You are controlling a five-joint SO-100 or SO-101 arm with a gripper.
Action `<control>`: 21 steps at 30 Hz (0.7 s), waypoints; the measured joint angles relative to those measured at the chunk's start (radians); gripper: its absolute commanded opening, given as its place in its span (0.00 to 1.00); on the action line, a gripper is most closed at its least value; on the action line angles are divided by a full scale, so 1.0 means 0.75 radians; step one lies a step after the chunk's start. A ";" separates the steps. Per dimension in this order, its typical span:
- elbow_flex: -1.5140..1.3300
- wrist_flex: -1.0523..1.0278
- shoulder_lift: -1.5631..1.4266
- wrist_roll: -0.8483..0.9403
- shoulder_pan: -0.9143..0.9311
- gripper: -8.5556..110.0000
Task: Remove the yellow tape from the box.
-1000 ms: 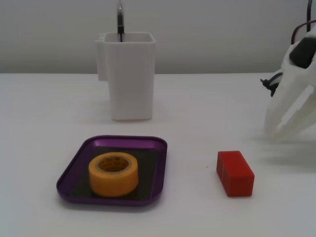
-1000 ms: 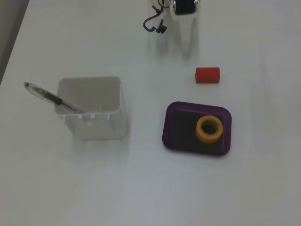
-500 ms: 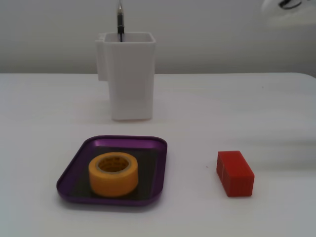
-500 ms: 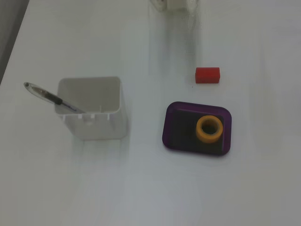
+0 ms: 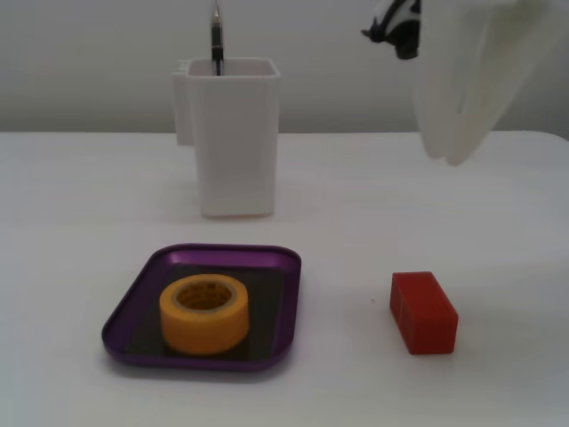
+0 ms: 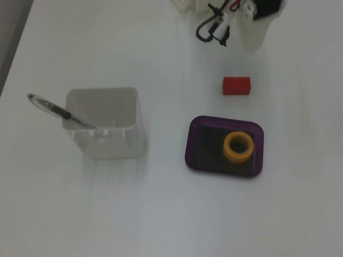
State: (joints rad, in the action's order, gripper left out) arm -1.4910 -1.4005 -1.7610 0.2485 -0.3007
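Observation:
The yellow tape (image 5: 204, 313) is a ring-shaped roll lying flat in the purple box (image 5: 133, 307), a shallow tray near the front left of a fixed view. In the top-down fixed view the tape (image 6: 239, 147) sits in the right half of the box (image 6: 201, 144). My white gripper (image 5: 453, 156) hangs blurred at the upper right, well above and far from the box. Its fingers come together at one tip with no gap and hold nothing. It also shows at the table's top edge in the top-down fixed view (image 6: 252, 45).
A tall white square container (image 5: 233, 133) with a pen (image 5: 216, 40) in it stands behind the box. A red block (image 5: 423, 311) lies to the right of the box. In the top-down fixed view the block (image 6: 236, 85) lies between gripper and box.

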 measured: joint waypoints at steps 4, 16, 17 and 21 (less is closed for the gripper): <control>0.288 -0.020 0.315 0.014 0.008 0.17; 0.939 -0.022 1.004 0.014 0.217 0.18; 0.982 -0.025 1.051 0.014 0.237 0.18; 1.100 -0.033 1.188 0.014 0.278 0.18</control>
State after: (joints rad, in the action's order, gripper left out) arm -0.6657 -1.4251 -0.8698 0.2592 -0.0920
